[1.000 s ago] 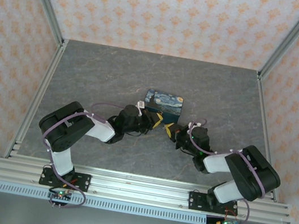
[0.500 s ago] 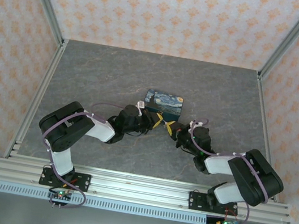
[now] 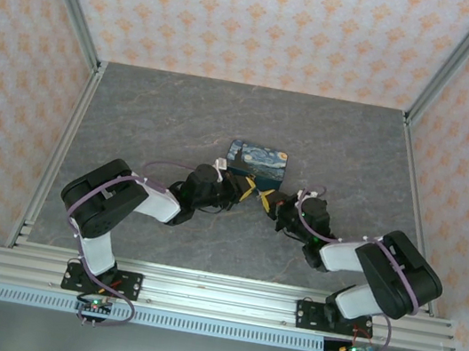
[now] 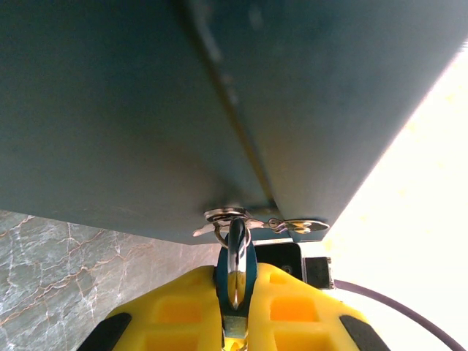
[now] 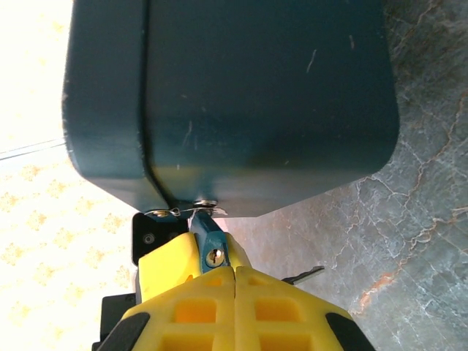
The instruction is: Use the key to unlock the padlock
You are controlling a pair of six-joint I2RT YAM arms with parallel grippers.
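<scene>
The dark blue starry box (image 3: 257,157) sits mid-table. From the metal hasp (image 4: 227,216) on its front hangs a small blue padlock (image 4: 251,270), its silver shackle through the ring. My left gripper (image 4: 235,276) is shut on the padlock's body. In the right wrist view the padlock (image 5: 210,241) shows its brass keyhole (image 5: 213,256) facing me, just above my right gripper (image 5: 234,269), whose yellow fingers are pressed together. The key's (image 5: 306,275) thin pale blade pokes out from behind the right finger; I cannot tell whether anything holds it. From above, both grippers (image 3: 249,187) (image 3: 264,200) meet at the box's near side.
The box (image 5: 256,95) looms close in front of both wrists. Grey marbled table (image 3: 163,118) stretches out around it, framed by aluminium rails (image 3: 215,294) and patterned walls.
My right gripper has edged slightly toward the padlock. The left gripper and the box have stayed put.
</scene>
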